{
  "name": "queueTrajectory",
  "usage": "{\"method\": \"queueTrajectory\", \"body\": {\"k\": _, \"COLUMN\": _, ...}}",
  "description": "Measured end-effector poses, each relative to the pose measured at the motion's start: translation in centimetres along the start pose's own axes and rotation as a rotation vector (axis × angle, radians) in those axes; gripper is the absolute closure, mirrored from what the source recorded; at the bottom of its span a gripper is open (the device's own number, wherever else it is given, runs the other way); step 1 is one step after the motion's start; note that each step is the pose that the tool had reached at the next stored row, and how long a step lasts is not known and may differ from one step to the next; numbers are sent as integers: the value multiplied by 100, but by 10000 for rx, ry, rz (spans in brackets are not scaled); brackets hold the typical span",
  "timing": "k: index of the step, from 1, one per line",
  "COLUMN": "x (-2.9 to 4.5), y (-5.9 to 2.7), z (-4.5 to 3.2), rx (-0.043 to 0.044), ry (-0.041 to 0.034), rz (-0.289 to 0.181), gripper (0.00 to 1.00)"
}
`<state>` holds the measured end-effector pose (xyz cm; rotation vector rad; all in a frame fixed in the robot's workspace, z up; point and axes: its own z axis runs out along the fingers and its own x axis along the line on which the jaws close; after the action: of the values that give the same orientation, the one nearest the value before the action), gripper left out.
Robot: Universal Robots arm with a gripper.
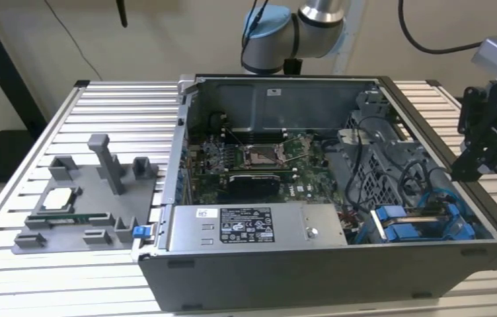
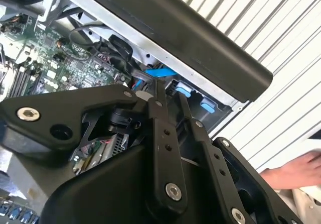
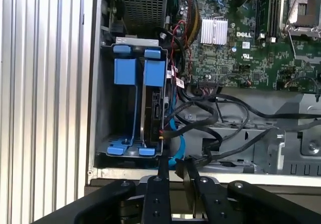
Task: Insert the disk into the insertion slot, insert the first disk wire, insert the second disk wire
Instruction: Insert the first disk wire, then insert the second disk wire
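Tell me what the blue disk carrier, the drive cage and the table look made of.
The blue disk carrier looks like moulded plastic: saturated colour, rounded tabs, dull sheen. The drive cage seems thin grey sheet metal, matte, with folded edges. The table looks like ribbed aluminium, pale and satin; the alloy is a guess.

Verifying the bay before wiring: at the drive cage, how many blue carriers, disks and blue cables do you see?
Blue carriers: 2
Disk: 1
Blue cable: 1
Total: 4
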<state>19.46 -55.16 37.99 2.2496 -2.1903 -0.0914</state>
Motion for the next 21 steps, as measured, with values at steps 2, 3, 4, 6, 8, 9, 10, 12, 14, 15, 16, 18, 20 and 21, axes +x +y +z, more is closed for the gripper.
{"method": "queueTrajectory", "body": {"k": 2, "x": 0, "y": -1, "z": -11, "rx": -18, "ry": 0, "rz": 0, "gripper": 0}}
{"method": "queueTrajectory", "body": {"k": 3, "x": -1, "y": -2, "z": -11, "rx": -18, "ry": -2, "rz": 1, "gripper": 0}}
{"method": "queueTrajectory", "body": {"k": 4, "x": -1, "y": -3, "z": -11, "rx": -19, "ry": -2, "rz": 1, "gripper": 0}}
{"method": "queueTrajectory", "body": {"k": 6, "x": -1, "y": -6, "z": -15, "rx": -24, "ry": -1, "rz": 0, "gripper": 0}}
{"method": "queueTrajectory", "body": {"k": 8, "x": -1, "y": -7, "z": -19, "rx": -30, "ry": -1, "rz": 1, "gripper": 0}}
{"method": "queueTrajectory", "body": {"k": 9, "x": -1, "y": -7, "z": -22, "rx": -31, "ry": -2, "rz": 1, "gripper": 0}}
{"method": "queueTrajectory", "body": {"k": 10, "x": -1, "y": -7, "z": -24, "rx": -32, "ry": -3, "rz": 1, "gripper": 0}}
{"method": "queueTrajectory", "body": {"k": 12, "x": -1, "y": -8, "z": -23, "rx": -33, "ry": -5, "rz": 1, "gripper": 0}}
{"method": "queueTrajectory", "body": {"k": 14, "x": -1, "y": -8, "z": -21, "rx": -32, "ry": -1, "rz": 1, "gripper": 0}}
{"method": "queueTrajectory", "body": {"k": 15, "x": -1, "y": -8, "z": -18, "rx": -32, "ry": 6, "rz": 1, "gripper": 0}}
{"method": "queueTrajectory", "body": {"k": 16, "x": -1, "y": -8, "z": -15, "rx": -33, "ry": 12, "rz": 1, "gripper": 0}}
{"method": "queueTrajectory", "body": {"k": 18, "x": -1, "y": -9, "z": -6, "rx": -33, "ry": 36, "rz": 2, "gripper": 0}}
{"method": "queueTrajectory", "body": {"k": 20, "x": 0, "y": -9, "z": 5, "rx": -34, "ry": 68, "rz": 4, "gripper": 0}}
{"method": "queueTrajectory", "body": {"k": 21, "x": 0, "y": -10, "z": 11, "rx": -34, "ry": 86, "rz": 4, "gripper": 0}}
